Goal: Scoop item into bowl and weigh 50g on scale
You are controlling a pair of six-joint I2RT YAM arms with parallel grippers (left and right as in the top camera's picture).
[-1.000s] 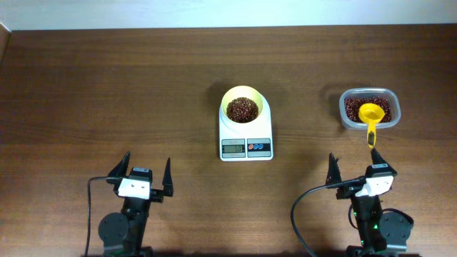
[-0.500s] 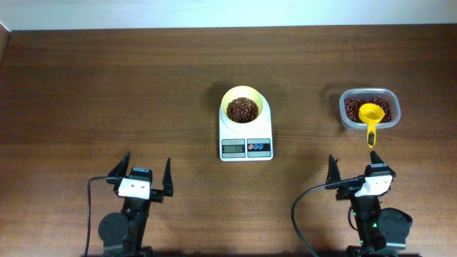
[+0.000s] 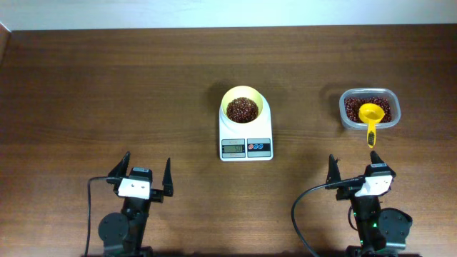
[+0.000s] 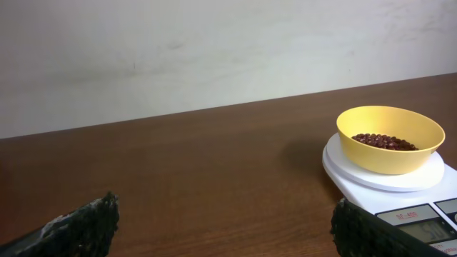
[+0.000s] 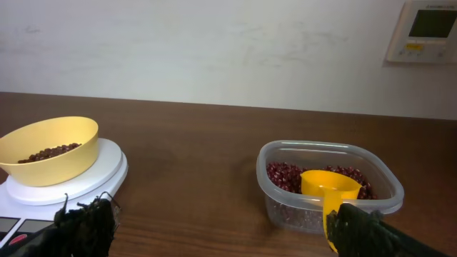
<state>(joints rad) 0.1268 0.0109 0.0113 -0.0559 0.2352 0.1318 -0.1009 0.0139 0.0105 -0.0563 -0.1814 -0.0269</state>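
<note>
- Both arms sit at the near edge of the desk (image 3: 107, 86), left and right of the middle
- Left tool (image 3: 148, 158) is spread wide, fingers well apart, nothing between them; it points towards the far side
- Right tool (image 3: 353, 155) shows the same picture: jaws parted and empty
- The scale (image 3: 228, 131) stands mid-desk, between the two arms and farther back, display and buttons on the edge facing the robot
- The display digits are too small to read from any view
- On the scale's round plate sits the bowl (image 3: 243, 91), upright and centred
- Inside it lies a low heap of beans (image 3: 242, 109) covering the bottom, well below the rim
- Off to the right, apart from the scale, is a clear tub (image 3: 369, 91), straight ahead of the right tool
- More beans fill the tub's floor
- A yellow scoop (image 3: 371, 114) rests in the tub, cup on the beans, handle over the near rim towards the right arm
- The handle's end comes just beside the right tool's outer finger; whether they touch cannot be told
- Neither tool touches the bowl or the scale
</note>
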